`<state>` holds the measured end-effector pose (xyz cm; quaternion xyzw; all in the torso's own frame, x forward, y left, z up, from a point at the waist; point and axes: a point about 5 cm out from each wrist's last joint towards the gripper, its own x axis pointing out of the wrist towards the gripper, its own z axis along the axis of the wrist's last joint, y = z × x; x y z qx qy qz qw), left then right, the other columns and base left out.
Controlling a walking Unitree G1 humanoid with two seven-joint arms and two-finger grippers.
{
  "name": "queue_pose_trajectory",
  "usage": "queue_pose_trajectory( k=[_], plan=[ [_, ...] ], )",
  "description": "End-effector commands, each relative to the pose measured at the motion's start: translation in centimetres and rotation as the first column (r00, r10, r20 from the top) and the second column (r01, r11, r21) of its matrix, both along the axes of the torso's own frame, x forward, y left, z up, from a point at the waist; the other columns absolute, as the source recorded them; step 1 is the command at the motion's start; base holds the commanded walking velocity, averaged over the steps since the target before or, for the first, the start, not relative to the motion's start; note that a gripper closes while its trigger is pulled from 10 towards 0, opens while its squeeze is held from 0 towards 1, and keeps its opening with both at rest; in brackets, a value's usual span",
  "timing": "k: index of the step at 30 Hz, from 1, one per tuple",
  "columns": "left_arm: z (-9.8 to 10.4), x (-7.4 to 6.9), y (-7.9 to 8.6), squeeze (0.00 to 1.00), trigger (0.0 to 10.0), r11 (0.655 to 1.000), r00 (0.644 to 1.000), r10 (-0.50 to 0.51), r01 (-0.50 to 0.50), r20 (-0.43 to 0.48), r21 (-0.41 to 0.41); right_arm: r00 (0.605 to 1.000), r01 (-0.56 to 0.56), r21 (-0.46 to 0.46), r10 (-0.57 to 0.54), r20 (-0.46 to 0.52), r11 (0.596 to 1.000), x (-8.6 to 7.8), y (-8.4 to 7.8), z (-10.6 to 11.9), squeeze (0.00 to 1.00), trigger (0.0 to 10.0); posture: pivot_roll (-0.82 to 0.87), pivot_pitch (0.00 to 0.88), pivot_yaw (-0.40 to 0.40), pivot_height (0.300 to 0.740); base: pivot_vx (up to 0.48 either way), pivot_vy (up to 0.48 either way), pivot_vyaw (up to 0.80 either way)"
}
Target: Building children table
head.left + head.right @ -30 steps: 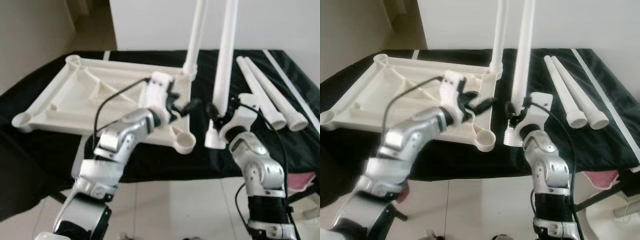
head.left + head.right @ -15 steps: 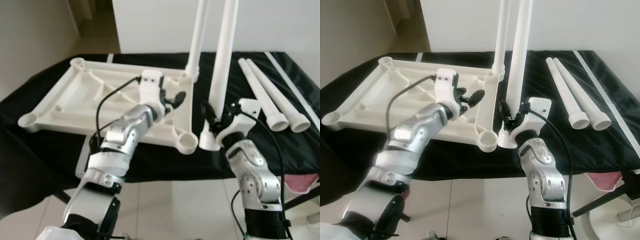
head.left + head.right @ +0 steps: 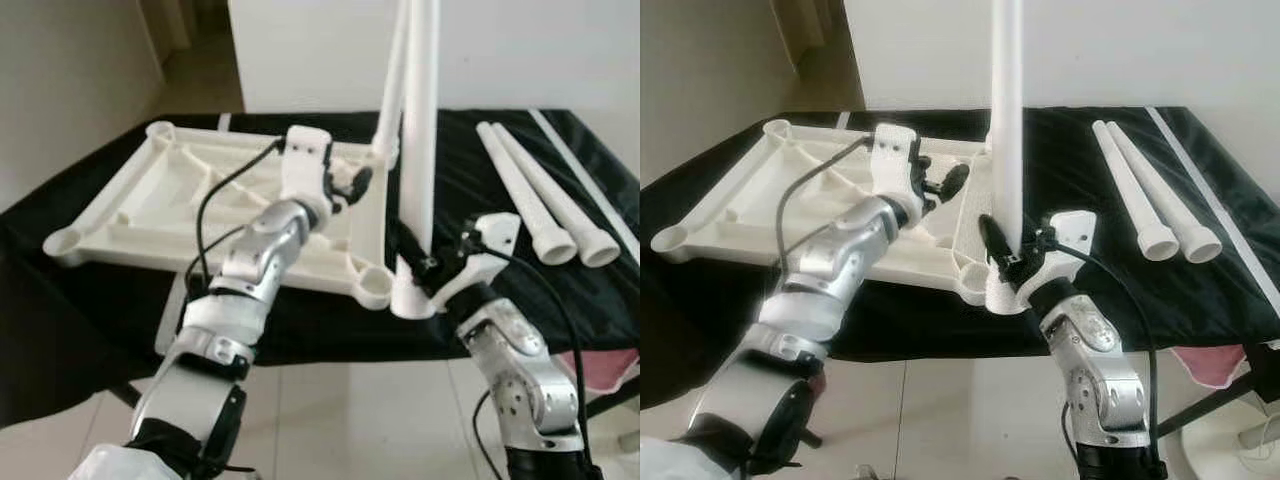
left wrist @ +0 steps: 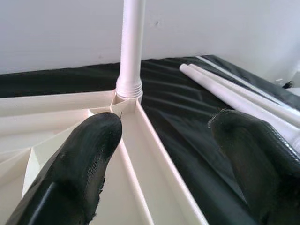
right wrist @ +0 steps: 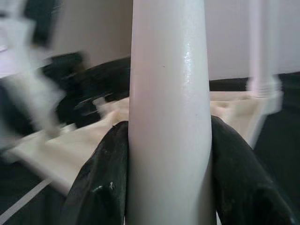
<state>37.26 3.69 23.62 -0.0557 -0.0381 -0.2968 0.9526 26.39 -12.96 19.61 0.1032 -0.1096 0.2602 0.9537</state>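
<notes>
Right wrist view: right tool (image 5: 168, 178) clamps upright table leg (image 5: 168, 93) between its fingers.

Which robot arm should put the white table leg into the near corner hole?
Right. The right gripper already clamps the upright white plastic leg beside the white tabletop's near corner socket. The left gripper is open, holding nothing.

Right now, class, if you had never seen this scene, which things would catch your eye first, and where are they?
The tall white table leg stands upright, clamped in the right gripper at the near corner socket of the upturned white tabletop. The left gripper hovers open above the tabletop, and two spare legs lie on the black cloth to the right.
</notes>
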Motion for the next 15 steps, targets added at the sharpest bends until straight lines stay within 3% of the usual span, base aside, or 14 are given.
queue_pose_trajectory(
  k=[1,5,10,15],
  plan=[
    [0.3,-0.7,-1.2,0.0,10.0,0.979,0.979,-0.204,0.204,0.007,-0.001,0.998,-0.065,0.005,0.065,0.017,0.998,-0.4,0.7,0.2,0.0,10.0,-0.11,0.0,0.014,0.74,0.0,0.0,0.0],
    [0.7,-1.1,-2.1,0.0,10.0,0.966,0.966,-0.258,0.257,0.009,0.013,0.995,-0.096,0.001,0.096,0.009,0.995,-0.5,1.1,-0.1,0.0,10.0,-0.09,0.0,0.006,0.74,0.0,0.0,0.0],
    [2.3,-4.1,-4.4,0.0,10.0,0.868,0.87,-0.492,0.492,0.027,-0.07,0.992,-0.124,0.009,0.125,-0.008,0.992,-0.3,1.8,-0.7,0.0,10.0,-0.06,0.0,-0.003,0.74,0.0,0.0,0.0],
    [3.2,-5.3,-5.2,0.0,10.0,0.823,0.825,-0.562,0.564,0.056,-0.068,0.99,-0.141,0.019,0.141,-0.006,0.99,0.3,2.0,-0.6,0.0,10.0,-0.04,0.0,-0.012,0.74,0.0,0.0,0.0]
  ],
)
